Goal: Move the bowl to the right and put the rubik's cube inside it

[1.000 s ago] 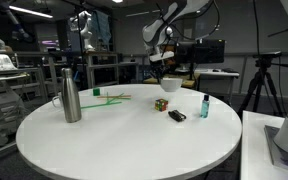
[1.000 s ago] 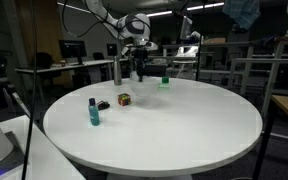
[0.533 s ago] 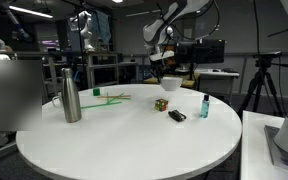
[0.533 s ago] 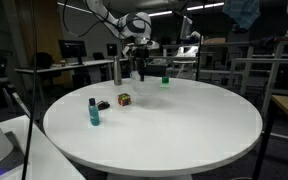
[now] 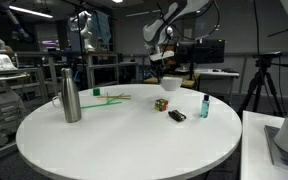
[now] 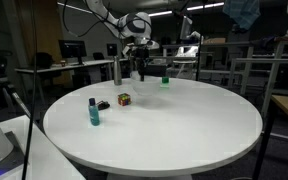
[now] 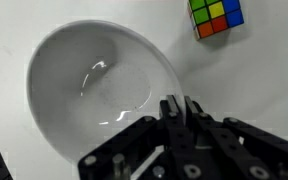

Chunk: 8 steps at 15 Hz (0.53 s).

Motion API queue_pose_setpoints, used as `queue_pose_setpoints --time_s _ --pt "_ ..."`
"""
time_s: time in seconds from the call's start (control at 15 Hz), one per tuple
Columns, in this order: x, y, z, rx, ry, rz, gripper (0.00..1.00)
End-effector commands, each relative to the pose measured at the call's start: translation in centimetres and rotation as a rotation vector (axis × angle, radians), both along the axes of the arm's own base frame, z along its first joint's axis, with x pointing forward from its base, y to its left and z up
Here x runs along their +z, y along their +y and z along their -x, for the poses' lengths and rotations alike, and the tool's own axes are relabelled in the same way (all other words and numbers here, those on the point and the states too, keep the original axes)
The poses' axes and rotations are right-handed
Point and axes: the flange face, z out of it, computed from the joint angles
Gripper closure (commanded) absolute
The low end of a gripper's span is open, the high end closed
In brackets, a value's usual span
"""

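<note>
1. At the far side of the round white table [image 5: 114,135], I've got the gripper [image 7: 181,108] right at the bowl [image 7: 99,85].
2. In the wrist view the fingers [image 7: 170,108] are pressed together on the bowl's rim, one inside the wall and one outside. That's a firm pinch on the near edge.
3. The bowl is white, shallow and has nothing in it, and a bright glint shows on its inner floor.
4. In an exterior view the bowl [image 5: 171,83] sits directly under the wrist, close to the table's back edge. It is held up in the air, clear of the surface.
5. The rubik's cube [image 7: 216,15] is at the top right corner of the wrist view, on the tabletop and clearly apart from the bowl.
6. In both exterior views the cube [image 5: 161,103] [image 6: 125,99] lies on the table between the bowl and the camera, nearer the middle.
7. A flat black object [image 5: 177,116] lies just beside the cube, with a small teal bottle [image 5: 204,106] upright a little further along.
8. The tall steel bottle [image 5: 71,95] stands upright, well apart from all of that, across the table.
</note>
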Motion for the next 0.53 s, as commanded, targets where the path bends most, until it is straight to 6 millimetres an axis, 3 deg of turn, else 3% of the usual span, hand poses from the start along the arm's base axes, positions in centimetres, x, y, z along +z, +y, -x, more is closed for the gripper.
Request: queue_pose_setpoints --time_s 0.0,0.47 --pt "0.1 0.0 0.0 0.0 0.001 0.0 0.97" --pt "-3.1 -1.1 -0.1 0.013 0.057 0.012 0.97"
